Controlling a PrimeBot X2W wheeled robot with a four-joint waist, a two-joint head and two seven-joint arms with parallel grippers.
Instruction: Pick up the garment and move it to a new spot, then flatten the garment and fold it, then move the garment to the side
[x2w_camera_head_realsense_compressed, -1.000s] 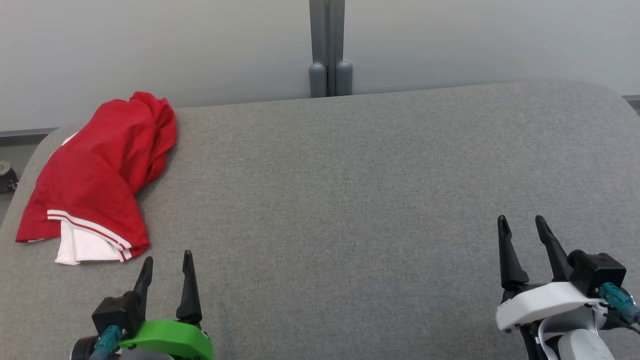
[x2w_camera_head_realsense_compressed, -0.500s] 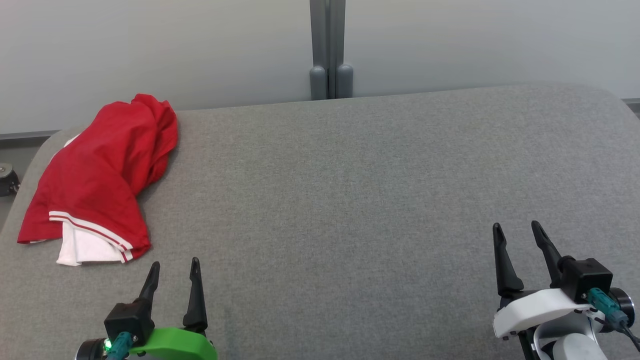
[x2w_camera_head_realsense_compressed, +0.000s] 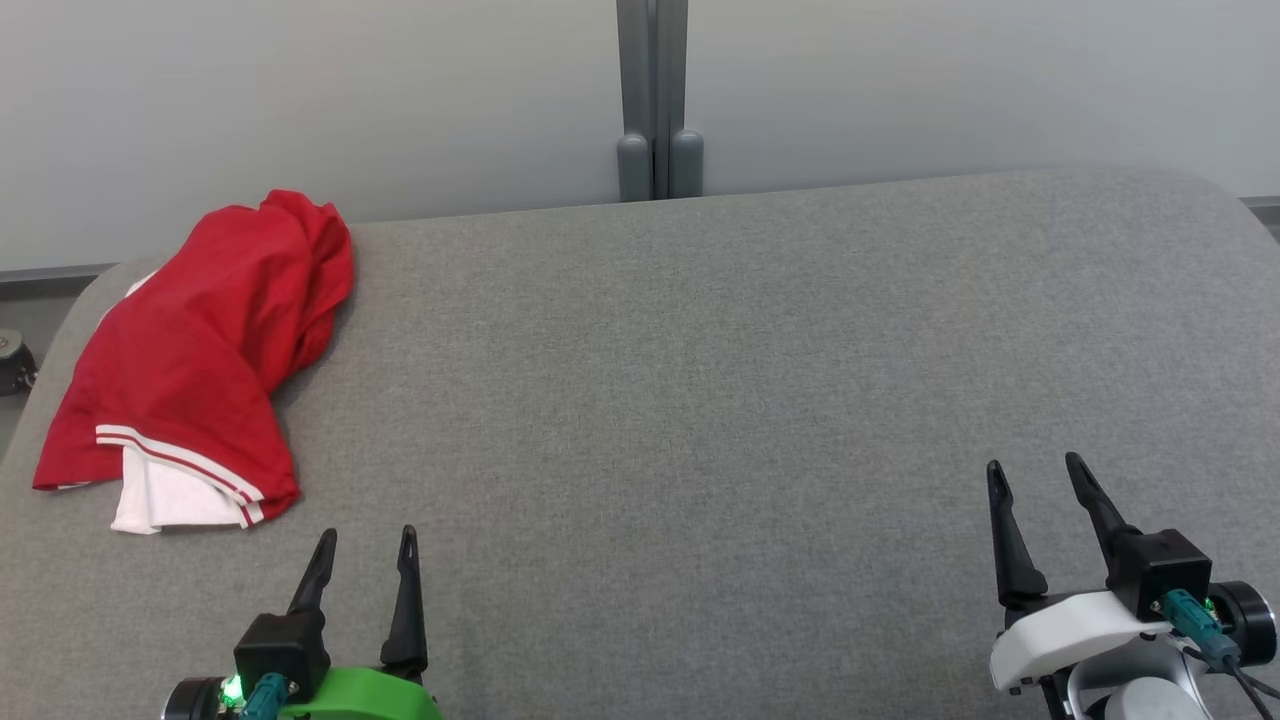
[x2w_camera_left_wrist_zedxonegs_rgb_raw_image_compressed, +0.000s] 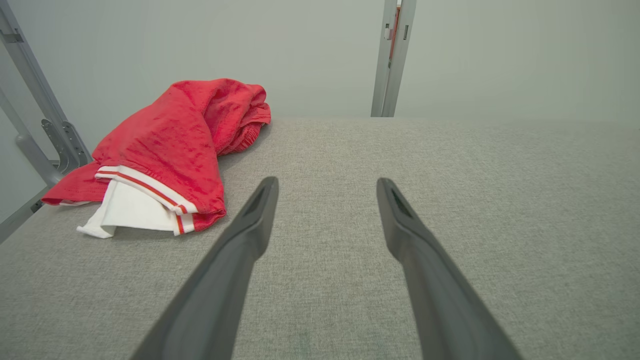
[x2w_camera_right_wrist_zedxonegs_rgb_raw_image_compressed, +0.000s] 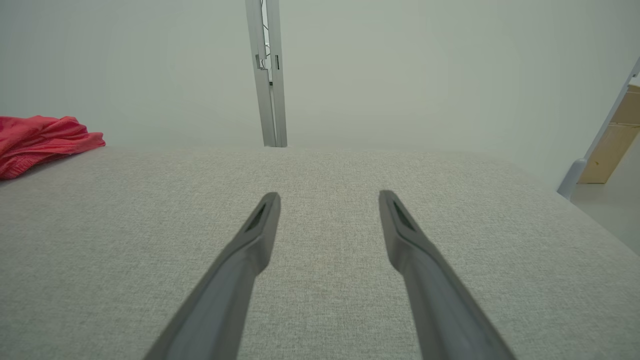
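1. At the far left corner of the grey padded surface (x2w_camera_head_realsense_compressed: 700, 400) lies the red garment (x2w_camera_head_realsense_compressed: 190, 350). It is bunched in a loose heap along the left edge, with a white-striped hem and a white layer showing at its near end.
2. We judge the first step to be in hand but not yet done. The garment lies untouched and has to be lifted and carried to a new spot.
3. Our left gripper (x2w_camera_head_realsense_compressed: 368, 533) sits by the near edge, near the hem and a little to its right. Its two fingers are spread wide, with nothing between them.
4. Our right gripper (x2w_camera_head_realsense_compressed: 1032, 462) sits toward the near right corner, well apart from the garment. Its fingers are likewise spread and empty.
5. The next move, as we see it, calls for the left arm to reach forward and left, lower its fingers around a fold and close. The cloth looks limp and layered, so a shallow pinch may catch only one layer.
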